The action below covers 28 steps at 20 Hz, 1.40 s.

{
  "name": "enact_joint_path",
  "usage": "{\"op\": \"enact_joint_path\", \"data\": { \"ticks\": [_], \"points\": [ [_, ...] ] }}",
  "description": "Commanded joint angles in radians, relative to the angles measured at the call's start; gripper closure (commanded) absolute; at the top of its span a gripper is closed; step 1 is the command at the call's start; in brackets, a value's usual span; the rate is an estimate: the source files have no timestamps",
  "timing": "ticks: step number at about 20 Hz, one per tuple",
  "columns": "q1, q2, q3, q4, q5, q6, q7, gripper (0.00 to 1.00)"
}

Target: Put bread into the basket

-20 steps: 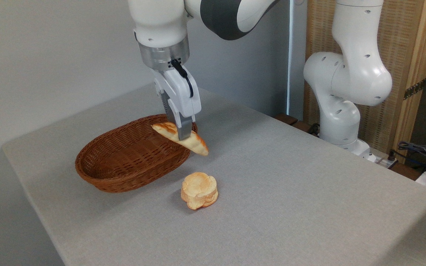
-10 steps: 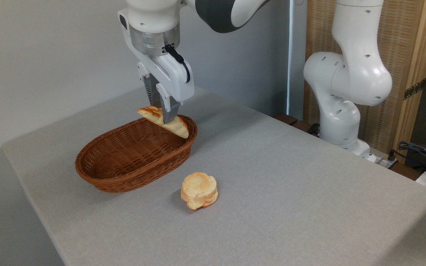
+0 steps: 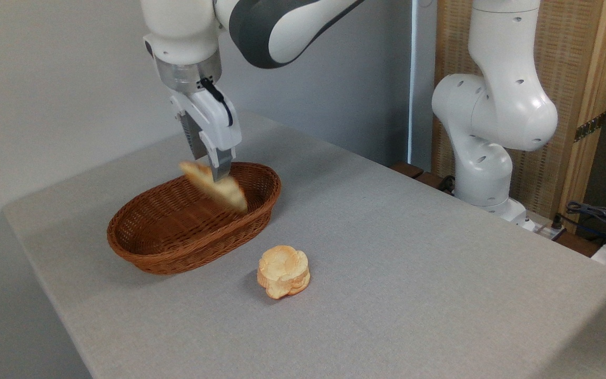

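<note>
Grey table (image 3: 387, 252), wall behind. Gripper (image 3: 213, 171) over basket (image 3: 177, 247), jaws opening, releasing tilted, blurred bread (image 3: 213, 187). Round bun (image 3: 283, 271) near basket's front, apart.

1. Directly below the gripper (image 3: 213, 171), open basket (image 3: 145, 247) interior is seen, partly blocked by the tilted, blurred bread (image 3: 213, 187).
2. Right of the gripper, bare table (image 3: 413, 252) is seen.
3. Nearer the camera and lower right, a bun (image 3: 283, 271) is set.
</note>
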Motion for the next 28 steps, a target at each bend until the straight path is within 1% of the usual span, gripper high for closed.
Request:
{"op": "enact_joint_path", "data": {
  "ticks": [1,2,6,7,8,9,10,11,12,15,16,17,19,22,25,27,28],
  "points": [
    [0.003,0.014,-0.001,0.019,0.000,0.039,-0.009,0.00],
    [0.003,0.014,-0.001,0.019,0.006,0.042,-0.009,0.00],
    [0.004,0.009,0.006,0.019,0.071,0.045,-0.009,0.00],
    [0.006,0.006,0.011,0.019,0.098,0.047,-0.007,0.00],
    [0.009,0.004,0.014,0.019,0.113,0.047,-0.006,0.00],
    [0.013,0.001,0.016,0.019,0.152,0.053,-0.003,0.00],
    [0.018,0.001,0.017,0.019,0.176,0.060,-0.003,0.00],
    [0.021,0.001,0.023,0.019,0.218,0.079,-0.003,0.00],
    [0.019,0.000,0.057,0.019,0.250,0.088,-0.001,0.00],
    [0.019,0.000,0.114,0.019,0.294,0.096,0.005,0.00],
    [0.019,0.000,0.123,0.019,0.304,0.100,0.007,0.00],
    [0.019,0.003,0.138,0.017,0.325,0.108,0.007,0.00],
    [0.019,0.009,0.158,0.016,0.344,0.113,0.008,0.00],
    [0.019,0.011,0.186,0.016,0.351,0.114,0.016,0.00],
    [0.019,0.011,0.187,0.016,0.353,0.113,0.017,0.00],
    [0.019,0.011,0.187,0.016,0.399,0.113,0.016,0.00],
    [0.019,0.011,0.189,0.014,0.405,0.110,0.014,0.00]
  ]
}}
